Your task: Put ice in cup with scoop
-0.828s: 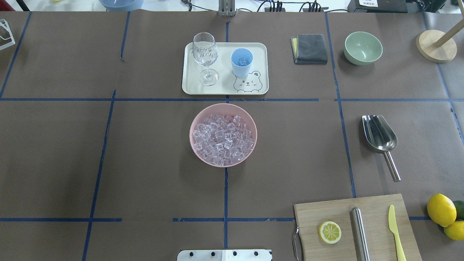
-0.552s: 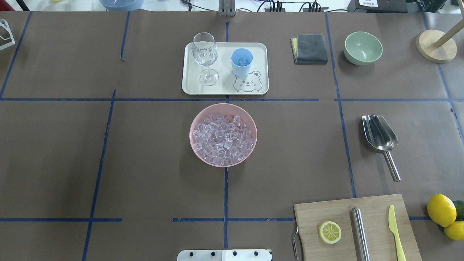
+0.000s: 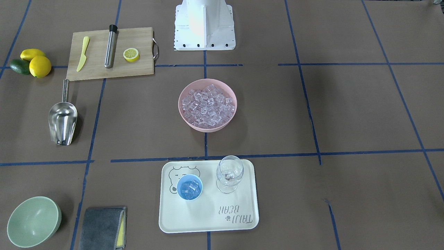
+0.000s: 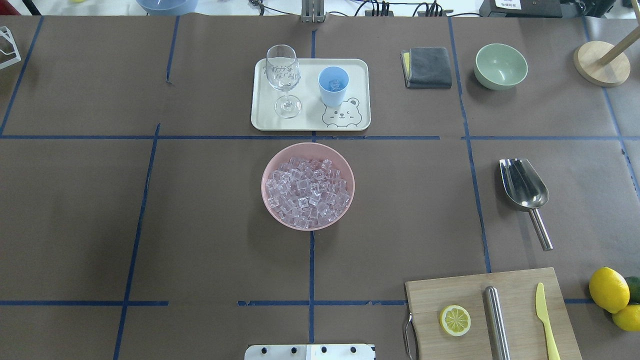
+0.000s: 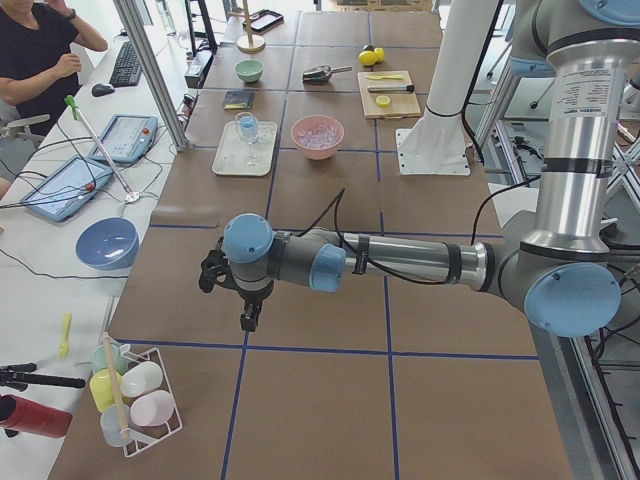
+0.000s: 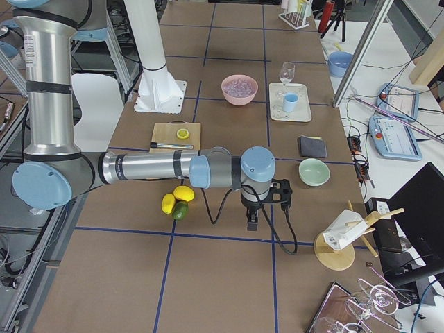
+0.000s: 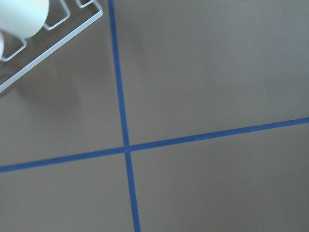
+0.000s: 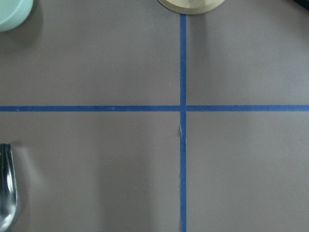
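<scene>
The scoop (image 4: 523, 185) lies flat on the bench (image 4: 200, 225), near the right fingers (image 6: 252, 223) but not between them. The cup (image 4: 333, 86), holding a few cubes, stands on the tray (image 4: 310, 120) beyond the pink bowl (image 4: 264, 186) of ice (image 4: 307, 192), well apart from both the right and the left fingers (image 5: 247, 318). Whether either pair is clenched or released cannot be told.

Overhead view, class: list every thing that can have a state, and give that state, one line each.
pink bowl, upright, heaped with ice
cup, upright on the tray, some ice inside
scoop, lying on the table, empty, unheld
wine glass, upright on the tray
green bowl, upright, empty
cloth, folded
lemon slice, cut face up on the board
</scene>
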Robot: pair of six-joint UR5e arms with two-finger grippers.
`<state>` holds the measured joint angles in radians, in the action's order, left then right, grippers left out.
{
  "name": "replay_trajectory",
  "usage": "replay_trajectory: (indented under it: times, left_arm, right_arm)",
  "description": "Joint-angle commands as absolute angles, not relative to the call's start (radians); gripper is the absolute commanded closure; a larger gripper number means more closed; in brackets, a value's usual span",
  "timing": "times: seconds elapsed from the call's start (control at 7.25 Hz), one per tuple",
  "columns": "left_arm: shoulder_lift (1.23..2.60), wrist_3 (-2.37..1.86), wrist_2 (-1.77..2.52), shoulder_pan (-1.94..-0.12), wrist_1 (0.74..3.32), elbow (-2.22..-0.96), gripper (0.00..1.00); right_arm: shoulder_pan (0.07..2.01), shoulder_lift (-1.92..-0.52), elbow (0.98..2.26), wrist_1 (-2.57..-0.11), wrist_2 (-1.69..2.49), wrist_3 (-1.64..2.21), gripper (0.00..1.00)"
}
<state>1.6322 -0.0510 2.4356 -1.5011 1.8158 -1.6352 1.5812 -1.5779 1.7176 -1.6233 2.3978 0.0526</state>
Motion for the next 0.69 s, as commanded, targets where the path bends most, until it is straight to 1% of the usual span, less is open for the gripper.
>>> replay_trajectory:
  times: [0.0,0.14,0.28,0.41,0.55]
  left_arm:
    - [1.681,-0.060,2.436,-1.369,1.931,-1.678,0.00]
    - [1.718,-0.060,2.445,-1.353,1.933,-1.677,0.00]
    - [1.721,-0.060,2.465,-1.323,1.936,-1.680,0.00]
    - [1.730,-0.058,2.456,-1.249,1.934,-1.699,0.00]
    - [1.773,-0.061,2.456,-1.182,1.930,-1.701,0.00]
  right_arm:
    - [1.528,-1.583,1.735,-1.615,2.401,0.055,0.00]
    - [1.517,-1.609,1.741,-1.603,2.401,0.055,0.00]
    - [1.478,-1.623,1.774,-1.562,2.404,0.121,0.00]
    - [1.432,-1.662,1.851,-1.527,2.401,0.202,0.00]
    - [1.401,-1.680,1.912,-1.514,2.402,0.333,0.00]
